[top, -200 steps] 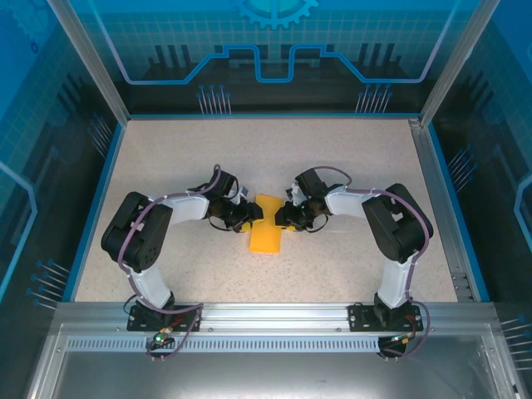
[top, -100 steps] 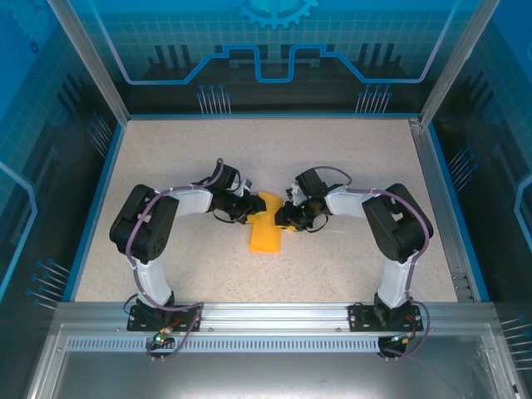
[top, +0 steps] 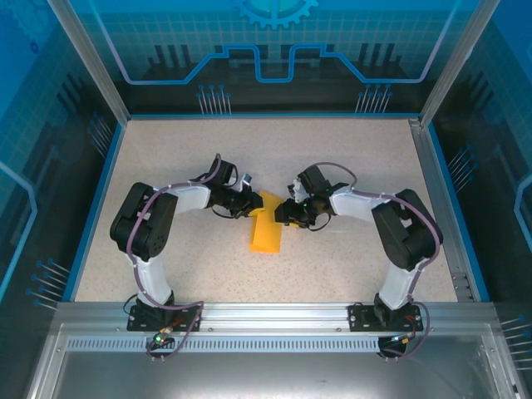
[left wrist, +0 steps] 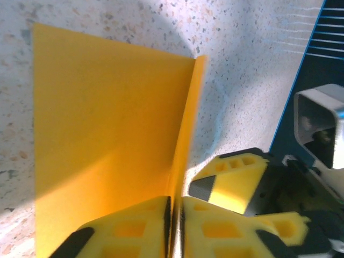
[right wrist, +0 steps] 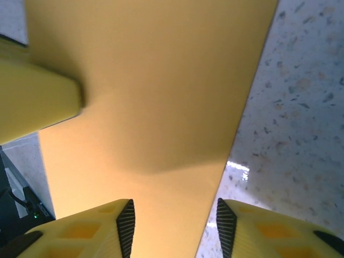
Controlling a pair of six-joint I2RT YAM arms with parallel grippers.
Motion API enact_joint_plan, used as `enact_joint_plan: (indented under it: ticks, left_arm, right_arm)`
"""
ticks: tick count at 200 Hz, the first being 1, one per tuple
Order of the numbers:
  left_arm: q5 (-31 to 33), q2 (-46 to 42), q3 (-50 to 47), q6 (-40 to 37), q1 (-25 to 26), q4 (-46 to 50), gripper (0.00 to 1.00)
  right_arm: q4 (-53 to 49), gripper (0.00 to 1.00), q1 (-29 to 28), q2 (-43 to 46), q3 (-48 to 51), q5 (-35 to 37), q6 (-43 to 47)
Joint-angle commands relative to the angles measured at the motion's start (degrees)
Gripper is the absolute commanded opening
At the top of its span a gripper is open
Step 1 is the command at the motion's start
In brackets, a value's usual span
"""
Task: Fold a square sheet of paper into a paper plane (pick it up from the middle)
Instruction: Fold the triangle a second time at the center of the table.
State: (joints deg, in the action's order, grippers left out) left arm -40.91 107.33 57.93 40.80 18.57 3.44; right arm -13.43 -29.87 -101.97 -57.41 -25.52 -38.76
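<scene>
From above, the folded orange-yellow sheet of paper (top: 266, 237) is seen on the speckled surface (top: 332, 158), in the middle, between the two claws. By the left wrist view it is added that a raised flap of the sheet is pinched in the closed left claw (left wrist: 173, 228). From the right wrist, the right claw (right wrist: 172, 226) is seen open, with the sheet lying flat between its spread fingers.

Your left tool (top: 249, 205) blocks the square sheet of paper (top: 267, 235) at 9 o'clock, and your right tool (top: 283, 214) blocks it at 3 o'clock. You have bare bench (top: 266, 154) at 12 and 6 o'clock. A blue rim (top: 97, 208) edges the bench on all sides but the front.
</scene>
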Motion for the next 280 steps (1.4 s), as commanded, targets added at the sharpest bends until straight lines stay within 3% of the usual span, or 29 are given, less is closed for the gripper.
enact_joint_plan:
  ticks: [1, 21, 102, 144, 173, 207, 280]
  left_arm:
    - [-2.69, 0.74, -0.46, 0.77, -0.29, -1.44, 0.10]
    - [-2.50, -0.13, -2.33, 3.37, -0.29, -4.39, 0.05]
    - [2.53, -5.05, -8.98, 15.46, 1.30, -15.09, 0.04]
    - [3.90, -5.29, -9.23, 16.98, 1.30, -15.74, 0.06]
    - [3.72, -4.99, -7.93, 15.31, 1.30, -13.48, 0.13]
    - [3.54, -4.92, -7.91, 15.23, 1.30, -13.26, 0.13]
    - [3.07, -4.90, -7.70, 14.77, 1.30, -12.56, 0.13]
  right_arm:
    - [-2.03, 0.51, 0.07, 4.51, 1.36, 2.71, 1.06]
    - [-2.42, 0.55, -0.22, 7.41, 2.29, 4.58, 1.47]
    - [-5.58, 0.62, -5.67, 18.00, 3.84, 16.63, 4.97]
    - [-5.95, 0.66, -14.14, 20.59, 4.58, 26.42, 5.65]
    - [-5.86, 0.68, -20.72, 18.88, 4.07, 31.97, 4.85]
    - [-7.76, 0.71, -28.77, 14.74, 0.64, 39.18, 3.90]
    - [-19.26, 0.73, -37.20, 1.18, -12.03, 53.23, 4.39]
